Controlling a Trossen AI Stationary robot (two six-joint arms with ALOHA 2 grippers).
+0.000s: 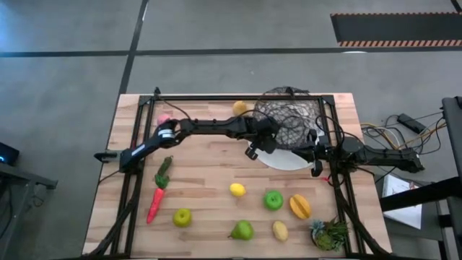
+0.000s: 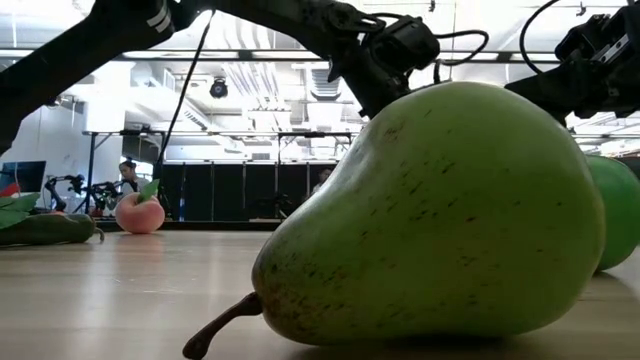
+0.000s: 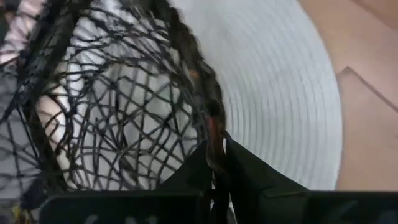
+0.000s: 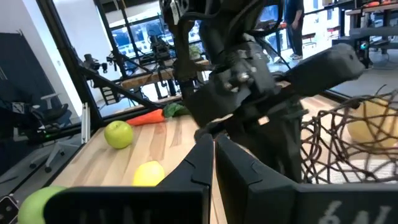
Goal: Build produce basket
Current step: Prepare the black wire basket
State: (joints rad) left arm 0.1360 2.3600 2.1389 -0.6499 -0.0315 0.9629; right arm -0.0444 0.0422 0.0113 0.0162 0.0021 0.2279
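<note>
The dark wire basket stands at the table's far right, its near rim over the white plate. My left gripper reaches in from the left and is shut on the basket's rim. My right gripper is shut and holds nothing. It hangs over the plate beside the basket and faces my left gripper. The produce lies loose on the table: a brownish-yellow round piece and a pink peach far back, and a pepper, a red piece, apples, an orange piece and a pear nearer. My left gripper pinches the basket's thick rim wire between its two fingers, on the side of the rim nearest the plate. The fingers lie across the rim. The basket's woven wall stands to one side of the fingers, over the plate.
A leafy green plant tuft lies at the near right corner. A black metal frame runs round the table's edges. Cables lie off the right edge. The big pear fills the low view. There is bare wood at the table's middle left.
</note>
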